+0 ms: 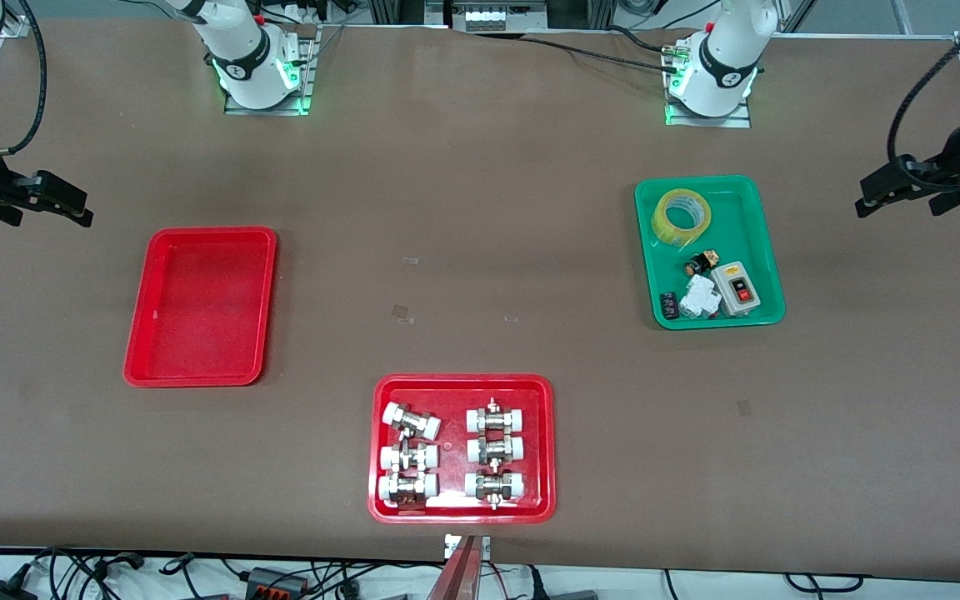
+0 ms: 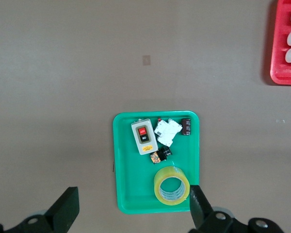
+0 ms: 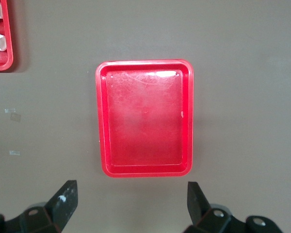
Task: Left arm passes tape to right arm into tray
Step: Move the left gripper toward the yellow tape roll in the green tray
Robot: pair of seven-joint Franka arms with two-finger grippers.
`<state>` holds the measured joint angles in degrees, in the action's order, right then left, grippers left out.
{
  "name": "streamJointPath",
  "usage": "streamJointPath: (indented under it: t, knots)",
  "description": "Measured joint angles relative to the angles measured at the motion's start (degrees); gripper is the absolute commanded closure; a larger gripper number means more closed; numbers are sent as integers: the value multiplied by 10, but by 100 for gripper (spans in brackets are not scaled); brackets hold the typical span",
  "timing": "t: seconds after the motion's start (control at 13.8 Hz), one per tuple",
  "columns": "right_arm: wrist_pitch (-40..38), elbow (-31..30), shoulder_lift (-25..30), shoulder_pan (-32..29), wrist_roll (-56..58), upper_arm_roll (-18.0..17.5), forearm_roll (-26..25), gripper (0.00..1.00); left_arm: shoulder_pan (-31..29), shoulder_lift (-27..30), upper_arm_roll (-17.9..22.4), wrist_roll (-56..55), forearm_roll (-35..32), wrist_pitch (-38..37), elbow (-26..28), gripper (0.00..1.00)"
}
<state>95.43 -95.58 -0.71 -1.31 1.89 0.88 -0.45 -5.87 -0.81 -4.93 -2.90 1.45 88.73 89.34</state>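
Tape [image 1: 681, 216]: lying flat in green tray [image 1: 767, 250], at the tray's end farthest from the front camera. Red tray [image 1: 199, 307]: toward right arm's end. Left gripper [image 2: 131, 211]: fingers wide, above the green tray. Right gripper [image 3: 131, 204]: fingers wide, over bare table just beside the red tray.

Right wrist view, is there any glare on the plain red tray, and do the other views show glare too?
Right wrist view: a whitish sheen washes over the floor of the plain red tray, brightest along one short rim. Front view: the same tray looks evenly lit, while the red tray of metal fittings shows a bright reflection at its nearer edge. Left wrist view: the tape has only faint highlights.
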Motion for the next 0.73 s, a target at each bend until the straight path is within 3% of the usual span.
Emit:
streamJointPath:
  t: [0.44,0.73]
  knots:
    - [0,0,0,0,0,-1,0,0,-2,-2,-4,0,0,-17,0,0]
    - [0,0,0,0,0,-1,0,0,-1,-22,-5,0,0,-121,17,0]
